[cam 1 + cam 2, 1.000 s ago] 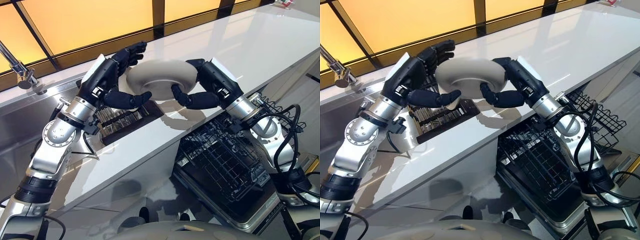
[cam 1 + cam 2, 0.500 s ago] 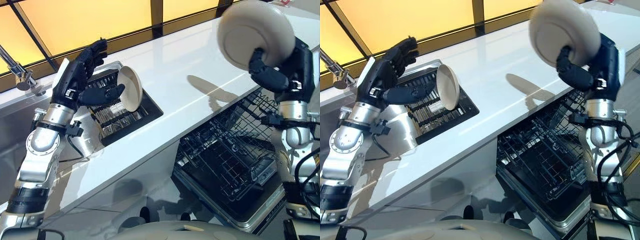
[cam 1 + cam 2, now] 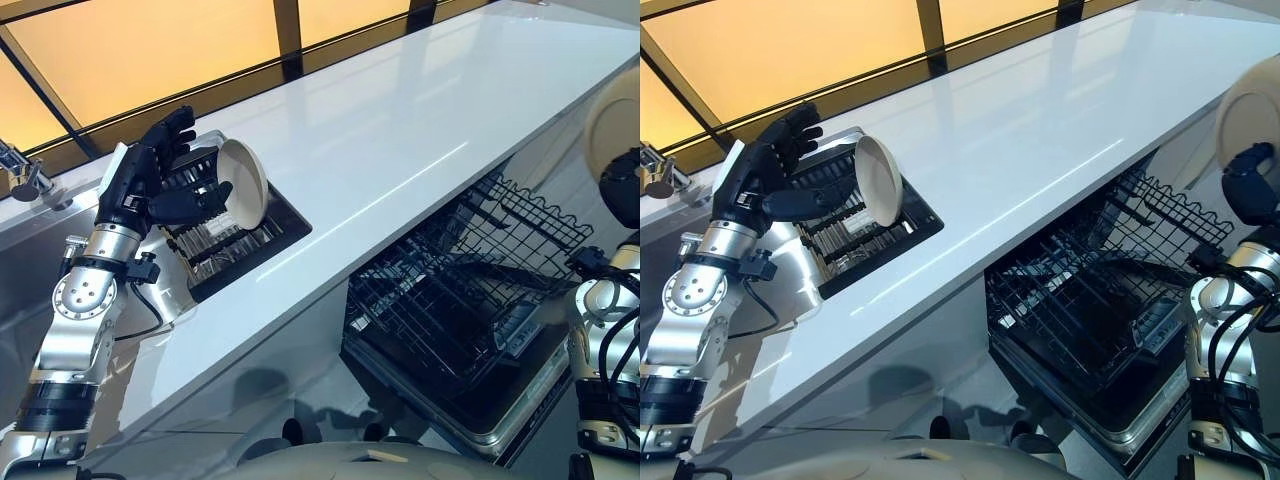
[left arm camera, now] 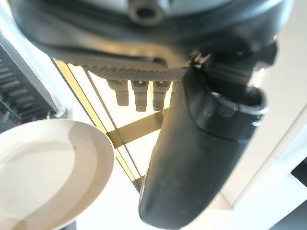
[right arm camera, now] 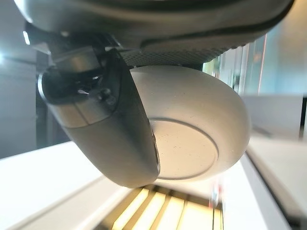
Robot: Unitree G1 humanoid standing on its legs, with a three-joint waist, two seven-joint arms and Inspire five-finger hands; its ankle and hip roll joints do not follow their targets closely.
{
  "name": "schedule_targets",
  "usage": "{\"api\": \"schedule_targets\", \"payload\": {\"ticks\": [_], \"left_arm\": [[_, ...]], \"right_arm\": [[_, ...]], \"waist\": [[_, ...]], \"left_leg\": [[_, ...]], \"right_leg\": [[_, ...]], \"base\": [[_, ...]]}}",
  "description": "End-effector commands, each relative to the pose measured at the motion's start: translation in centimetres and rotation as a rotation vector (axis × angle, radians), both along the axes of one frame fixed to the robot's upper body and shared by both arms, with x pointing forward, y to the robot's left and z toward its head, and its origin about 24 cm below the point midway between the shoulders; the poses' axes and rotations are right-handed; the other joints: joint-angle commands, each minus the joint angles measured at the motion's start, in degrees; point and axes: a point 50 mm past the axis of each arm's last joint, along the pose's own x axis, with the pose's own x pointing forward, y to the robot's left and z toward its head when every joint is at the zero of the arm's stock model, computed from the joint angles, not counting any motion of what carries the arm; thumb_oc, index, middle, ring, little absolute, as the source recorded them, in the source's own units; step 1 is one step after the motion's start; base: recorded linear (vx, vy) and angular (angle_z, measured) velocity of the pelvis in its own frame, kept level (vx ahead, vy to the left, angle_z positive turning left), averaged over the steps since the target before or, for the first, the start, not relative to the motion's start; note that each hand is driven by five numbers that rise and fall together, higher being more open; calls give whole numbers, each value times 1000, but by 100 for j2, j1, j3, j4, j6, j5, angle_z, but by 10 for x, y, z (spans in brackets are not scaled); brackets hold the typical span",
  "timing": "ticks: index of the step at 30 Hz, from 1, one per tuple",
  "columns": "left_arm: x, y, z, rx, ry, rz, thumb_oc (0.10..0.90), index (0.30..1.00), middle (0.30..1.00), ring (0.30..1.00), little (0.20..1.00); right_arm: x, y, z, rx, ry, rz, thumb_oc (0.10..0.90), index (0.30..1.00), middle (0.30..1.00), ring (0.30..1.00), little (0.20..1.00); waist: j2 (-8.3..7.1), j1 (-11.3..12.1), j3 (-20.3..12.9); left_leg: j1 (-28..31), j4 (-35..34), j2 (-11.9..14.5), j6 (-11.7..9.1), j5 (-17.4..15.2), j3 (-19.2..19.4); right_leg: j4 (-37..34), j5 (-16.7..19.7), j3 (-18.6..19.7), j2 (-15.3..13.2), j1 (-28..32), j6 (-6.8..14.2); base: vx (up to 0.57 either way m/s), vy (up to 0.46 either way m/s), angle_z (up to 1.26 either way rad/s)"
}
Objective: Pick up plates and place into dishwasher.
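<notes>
Right hand (image 3: 1252, 187) grips a cream, round, shallow plate (image 5: 192, 129); left hand (image 3: 150, 185) spread open.

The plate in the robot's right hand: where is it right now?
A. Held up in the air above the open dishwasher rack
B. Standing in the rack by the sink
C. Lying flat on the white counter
A: the right hand grips the plate in the air, over the dishwasher rack.

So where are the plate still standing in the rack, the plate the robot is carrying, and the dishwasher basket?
Plate in rack (image 3: 243, 182), left eye view, its inner face.
Carried plate (image 3: 1252, 112), right eye view, its underside.
Dishwasher basket (image 3: 455, 285), left eye view, its wire grid.
</notes>
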Motion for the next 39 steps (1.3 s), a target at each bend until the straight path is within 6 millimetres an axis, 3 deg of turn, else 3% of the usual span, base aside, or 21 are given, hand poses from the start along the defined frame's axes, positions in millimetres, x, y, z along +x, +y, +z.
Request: {"api": "schedule_targets", "payload": {"ticks": [1,16,26,35,39], "left_arm": [[3,17,46,51,-216,73,800,900,900,900,900],[-1,42,37,51,-216,264,800,900,900,900,900],[-6,58,30,50,-214,393,800,900,900,900,900],[-3,60,21,70,-180,392,800,900,900,900,900],[-2,54,22,190,-201,380,800,900,900,900,900]], "right_arm": [[-4,-11,55,-207,-134,-65,100,300,300,300,200],[5,-33,12,-249,259,-16,100,300,300,300,200],[10,-47,11,-315,432,-23,100,300,300,300,200],[18,-46,14,-345,475,-14,100,300,300,300,200],[23,-44,16,-368,498,11,100,300,300,300,200]], "waist": [[-40,4,-339],[-5,31,-112],[37,137,195],[122,183,407],[142,179,461]], "left_leg": [[244,23,-291,234,-720,155],[109,204,-222,122,-668,146],[-223,511,-138,-27,-598,74],[-456,772,-117,-80,-594,-34],[-490,821,-128,-92,-592,-72]], "right_leg": [[393,-532,-75,371,1,53],[782,-752,-306,289,-121,-49],[1199,-965,-581,187,-314,-179],[1616,-1125,-667,72,-536,-248],[1644,-1121,-629,78,-571,-258]], "base": [[40,-47,-12],[50,-66,0],[29,-62,6],[31,-33,8],[38,-19,7]]}}
